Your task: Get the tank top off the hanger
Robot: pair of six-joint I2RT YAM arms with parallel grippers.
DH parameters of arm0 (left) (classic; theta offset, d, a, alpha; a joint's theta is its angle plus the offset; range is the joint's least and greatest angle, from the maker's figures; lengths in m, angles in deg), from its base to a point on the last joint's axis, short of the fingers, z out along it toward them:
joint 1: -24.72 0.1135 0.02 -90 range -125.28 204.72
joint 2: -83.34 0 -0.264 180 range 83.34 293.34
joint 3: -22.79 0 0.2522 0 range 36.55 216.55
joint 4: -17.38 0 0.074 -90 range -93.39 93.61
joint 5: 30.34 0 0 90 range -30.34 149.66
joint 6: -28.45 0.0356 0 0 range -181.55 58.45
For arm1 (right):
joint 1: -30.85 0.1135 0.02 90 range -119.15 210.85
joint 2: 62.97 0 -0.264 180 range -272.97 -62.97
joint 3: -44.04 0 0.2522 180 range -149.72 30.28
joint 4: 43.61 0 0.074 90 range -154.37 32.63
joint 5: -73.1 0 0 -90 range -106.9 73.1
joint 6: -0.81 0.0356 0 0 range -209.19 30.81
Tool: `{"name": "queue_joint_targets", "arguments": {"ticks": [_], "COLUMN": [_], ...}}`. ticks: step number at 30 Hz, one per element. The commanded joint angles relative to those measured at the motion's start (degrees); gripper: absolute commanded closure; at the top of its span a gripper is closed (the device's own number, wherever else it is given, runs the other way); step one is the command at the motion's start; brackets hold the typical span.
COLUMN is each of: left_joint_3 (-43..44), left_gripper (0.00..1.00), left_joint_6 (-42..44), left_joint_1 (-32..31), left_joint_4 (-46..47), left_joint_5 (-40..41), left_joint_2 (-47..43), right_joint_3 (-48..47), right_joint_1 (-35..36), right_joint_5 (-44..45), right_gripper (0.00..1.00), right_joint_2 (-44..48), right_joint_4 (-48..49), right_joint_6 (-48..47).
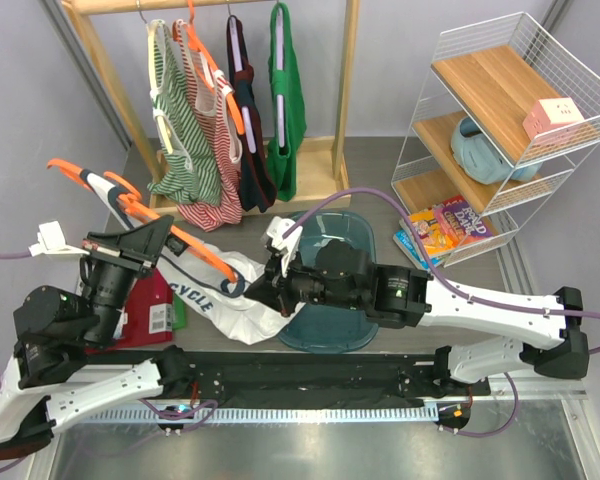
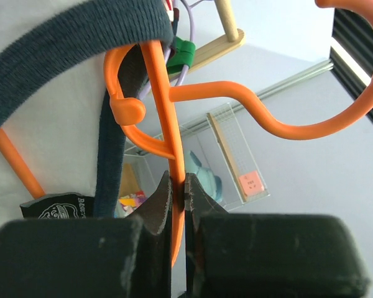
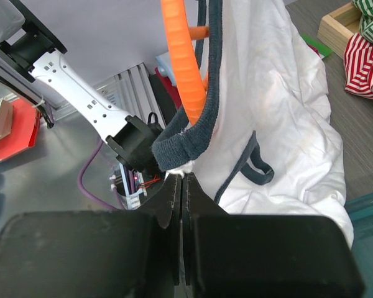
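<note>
My left gripper [image 1: 158, 236] is shut on the thin orange hanger [image 1: 195, 250], which it holds tilted above the table, hook to the upper left. In the left wrist view the jaws [image 2: 180, 186] pinch the hanger's bar [image 2: 163, 93]. The white tank top [image 1: 235, 300] with navy trim still hangs from the hanger's lower shoulder and pools on the table. My right gripper [image 1: 263, 283] is shut on the tank top; in the right wrist view its tips [image 3: 183, 177] nip the white cloth [image 3: 280, 112] just under the navy strap looped over the hanger [image 3: 180, 56].
A wooden clothes rack [image 1: 335, 150] at the back holds striped, navy and green tops. A teal bin [image 1: 370, 228] lies under my right arm. A wire shelf unit [image 1: 500, 110] stands at the right, with books [image 1: 442, 225] at its foot. A red box [image 1: 145, 320] is near my left arm.
</note>
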State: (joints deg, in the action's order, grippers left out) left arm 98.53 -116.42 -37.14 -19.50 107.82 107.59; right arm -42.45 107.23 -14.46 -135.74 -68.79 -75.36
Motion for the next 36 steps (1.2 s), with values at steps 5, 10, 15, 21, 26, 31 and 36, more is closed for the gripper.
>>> {"name": "queue_joint_targets", "arguments": {"ticks": [5, 10, 15, 21, 26, 31, 36], "left_joint_3": [-0.89, -0.19, 0.25, -6.5, -7.22, -5.38, 0.76], "left_gripper": [1.0, 1.0, 1.0, 1.0, 1.0, 1.0, 1.0], "left_joint_6": [-6.38, -9.89, -12.27, -17.28, -17.46, -16.67, -13.78], "left_joint_1": [-0.01, -0.01, -0.01, -0.01, -0.01, -0.01, -0.01], "left_joint_4": [5.71, 2.82, -5.52, -6.42, -7.73, -7.48, -10.19], "left_joint_5": [-2.54, -7.62, -18.26, -26.89, -32.42, -35.76, -41.64], "left_joint_2": [-2.89, -3.95, -5.7, -11.23, -12.21, -9.85, -4.13], "right_joint_3": [4.96, 8.13, 9.27, 10.15, 9.71, 9.36, 7.43], "right_joint_1": [0.17, 0.17, 0.17, 0.17, 0.17, 0.17, 0.17], "right_joint_5": [-1.65, 2.83, 6.88, 7.05, 6.01, 4.16, 2.74], "right_gripper": [0.99, 0.99, 0.99, 0.99, 0.99, 0.97, 0.67], "right_joint_2": [2.2, 2.46, 1.06, 1.14, 0.53, -3.24, -5.62], "right_joint_4": [9.56, 11.16, 11.07, 13.62, 13.53, 11.78, 4.05], "right_joint_6": [2.43, 3.13, 5.07, 5.42, 4.81, 4.55, 0.07]}}
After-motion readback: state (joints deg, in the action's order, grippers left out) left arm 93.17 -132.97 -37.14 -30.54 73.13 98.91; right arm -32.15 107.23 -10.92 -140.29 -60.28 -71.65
